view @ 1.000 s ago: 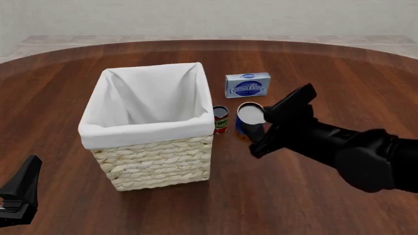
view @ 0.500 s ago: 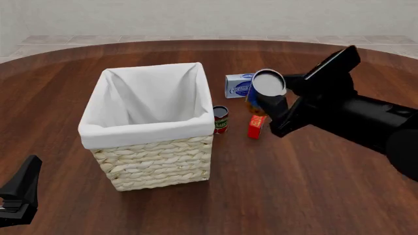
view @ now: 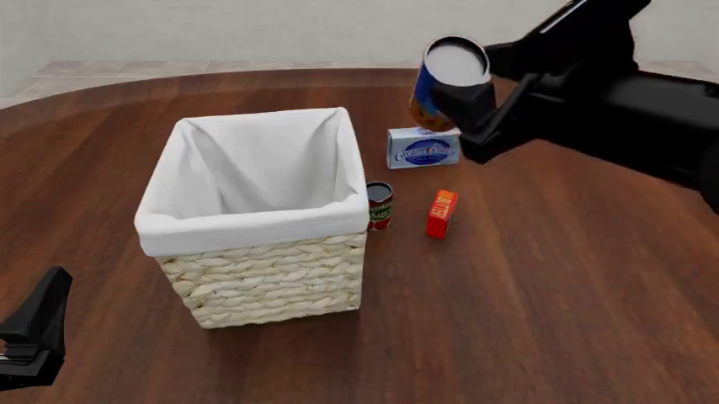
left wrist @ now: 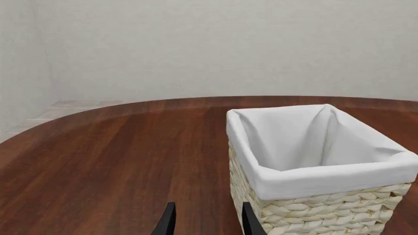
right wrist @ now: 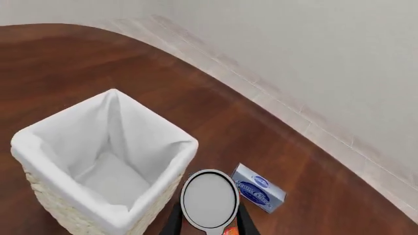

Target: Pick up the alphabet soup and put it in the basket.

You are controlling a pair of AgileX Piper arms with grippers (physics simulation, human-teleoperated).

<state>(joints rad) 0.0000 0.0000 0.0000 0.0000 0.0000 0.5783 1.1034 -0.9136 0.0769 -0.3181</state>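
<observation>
We hold the alphabet soup (view: 445, 84) pinched in our right gripper (view: 477, 93) above the blue box (view: 425, 147), whose script perhaps reads "Cream Cheese"; our left gripper (left wrist: 205, 221) sits spread beside the basket (view: 269, 278).

The right claw (view: 466, 84) has lifted the alphabet soup (view: 447, 80) high above the table.

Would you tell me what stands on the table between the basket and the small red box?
In the front view, a small red-and-green can stands between the basket and the small red box, close beside the basket's wall.
</observation>
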